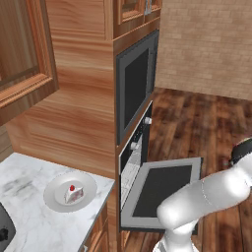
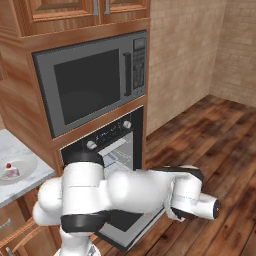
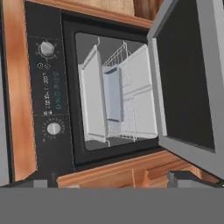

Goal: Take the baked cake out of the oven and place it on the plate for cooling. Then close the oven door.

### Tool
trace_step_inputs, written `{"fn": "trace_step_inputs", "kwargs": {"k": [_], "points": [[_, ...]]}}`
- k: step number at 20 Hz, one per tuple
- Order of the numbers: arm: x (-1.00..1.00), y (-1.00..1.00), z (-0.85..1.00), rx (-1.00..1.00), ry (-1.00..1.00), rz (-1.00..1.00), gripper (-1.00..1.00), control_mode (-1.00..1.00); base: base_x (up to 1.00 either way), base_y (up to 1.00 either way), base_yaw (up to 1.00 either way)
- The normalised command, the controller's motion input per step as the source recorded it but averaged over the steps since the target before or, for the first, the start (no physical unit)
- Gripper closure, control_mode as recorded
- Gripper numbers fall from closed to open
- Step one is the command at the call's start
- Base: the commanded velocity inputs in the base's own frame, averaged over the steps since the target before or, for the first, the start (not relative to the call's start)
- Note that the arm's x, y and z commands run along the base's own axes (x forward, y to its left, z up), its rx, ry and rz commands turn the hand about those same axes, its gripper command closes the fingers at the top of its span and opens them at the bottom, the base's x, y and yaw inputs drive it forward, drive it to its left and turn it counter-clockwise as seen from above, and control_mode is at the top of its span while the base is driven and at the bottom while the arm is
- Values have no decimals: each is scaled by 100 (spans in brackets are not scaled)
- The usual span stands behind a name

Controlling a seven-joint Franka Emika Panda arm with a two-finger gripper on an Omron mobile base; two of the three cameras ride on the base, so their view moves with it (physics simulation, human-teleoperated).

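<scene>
The baked cake [image 1: 74,193], a small white slice with a red berry, lies on the round white plate [image 1: 55,201] on the marble counter left of the oven [image 1: 132,162]. The cake [image 2: 10,171] and plate [image 2: 26,166] also appear at the left edge of the right base view. The oven door [image 1: 162,189] hangs fully open and flat. In the rolled hand view the oven cavity [image 3: 116,94] with its wire racks holds no cake, and the open oven door [image 3: 188,78] stands at the right. My gripper [image 3: 116,183] faces the cavity from in front, open, nothing between its fingertips.
A grey-framed microwave [image 2: 90,85] sits above the oven in the wood cabinetry. The oven's control strip with silver knobs [image 3: 48,87] runs beside the cavity. Wood floor [image 1: 206,123] spreads to the right. A dark appliance [image 1: 4,229] sits at the counter's near corner.
</scene>
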Motion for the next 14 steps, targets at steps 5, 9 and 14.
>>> {"fn": "trace_step_inputs", "kwargs": {"k": [5, 9, 14], "points": [[-1, -32, -54, 14, -10, 15, -100, -100, 0, 0, 0], [0, -27, -49, 13, -6, 17, -100, -100, 0, 0, 0], [0, -12, -44, 12, -2, 16, -100, -100, 0, 0, 0]]}}
